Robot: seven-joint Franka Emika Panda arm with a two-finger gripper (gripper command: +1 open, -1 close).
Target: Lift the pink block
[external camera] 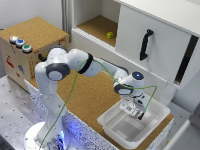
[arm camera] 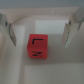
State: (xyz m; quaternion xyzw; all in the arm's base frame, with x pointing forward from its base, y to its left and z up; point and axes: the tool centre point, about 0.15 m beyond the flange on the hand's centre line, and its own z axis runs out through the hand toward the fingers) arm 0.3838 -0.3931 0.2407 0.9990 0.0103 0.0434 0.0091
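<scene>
The cork-topped table [external camera: 95, 95] carries a white cabinet [external camera: 150, 35] with a black handle [external camera: 145, 44], and a white bin [external camera: 155, 117] into which the arm reaches. A small yellow-green block [external camera: 110, 35] sits on the cabinet's open shelf, well apart from the hand [external camera: 134, 111]. In the wrist view the hand [arm camera: 41, 31] is spread wide, gripping nothing; the pink block [arm camera: 37, 46] lies on the bin floor between its fingers [arm camera: 70, 31], touching neither.
</scene>
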